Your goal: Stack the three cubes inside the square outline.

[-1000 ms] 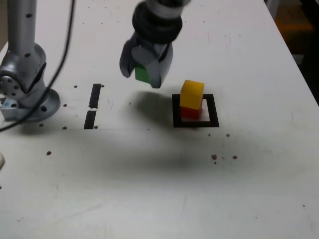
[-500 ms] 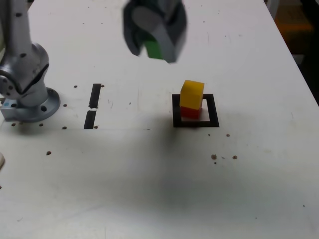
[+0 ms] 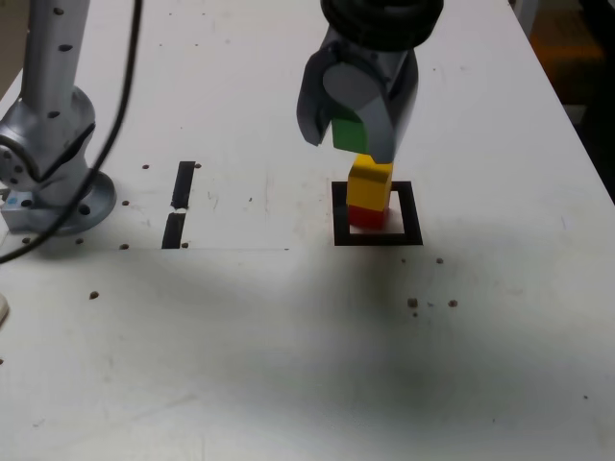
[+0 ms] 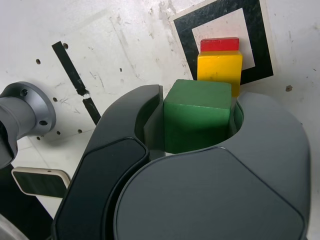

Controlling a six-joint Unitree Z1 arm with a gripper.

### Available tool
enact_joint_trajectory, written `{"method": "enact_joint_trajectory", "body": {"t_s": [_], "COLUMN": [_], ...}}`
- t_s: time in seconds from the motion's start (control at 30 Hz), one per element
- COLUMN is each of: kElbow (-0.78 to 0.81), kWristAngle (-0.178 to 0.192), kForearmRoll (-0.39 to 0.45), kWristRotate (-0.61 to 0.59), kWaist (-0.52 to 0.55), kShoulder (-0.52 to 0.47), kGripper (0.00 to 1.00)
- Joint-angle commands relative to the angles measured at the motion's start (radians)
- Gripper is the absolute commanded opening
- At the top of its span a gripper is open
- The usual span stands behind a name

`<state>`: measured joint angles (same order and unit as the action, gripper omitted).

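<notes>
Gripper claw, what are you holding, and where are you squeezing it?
The gripper holds the green cube, squeezed by two opposite sides between its jaws. It hangs just above the yellow cube.

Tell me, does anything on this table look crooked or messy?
Slightly. The yellow cube sits a little off-centre on the red cube, overhanging one edge. Dark specks dot the white table. Otherwise nothing stands out.

The arm's base (image 3: 53,154) was a silver-grey metal column on a round flange fixed with dark screws, small holes dotting its upright section. A black cable (image 3: 120,106) hung beside it. The end effector (image 3: 354,130) had rounded grey-blue shells beneath a black ribbed collar; its fingers (image 4: 125,150) appeared glossy dark grey.
</notes>
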<state>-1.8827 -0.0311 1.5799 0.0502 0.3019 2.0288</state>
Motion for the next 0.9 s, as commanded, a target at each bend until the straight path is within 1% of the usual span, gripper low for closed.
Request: {"method": "enact_joint_trajectory", "body": {"t_s": [0.0,0.3,0.6,0.7,0.87], "kElbow": [0.010,0.022,0.055,0.065,0.066], "kWristAngle": [0.002,0.002,-0.016,-0.021,-0.027], "kForearmRoll": [-0.005,-0.044,-0.086,-0.097,-0.101], "kWristRotate": [0.007,0.019,0.022,0.022,0.022], "kWaist": [-0.009,-0.020,-0.027,-0.029,-0.029], "kShoulder": [0.013,0.033,0.045,0.048,0.056], "kGripper": [0.11,0.11,0.12,0.17,0.32]}}
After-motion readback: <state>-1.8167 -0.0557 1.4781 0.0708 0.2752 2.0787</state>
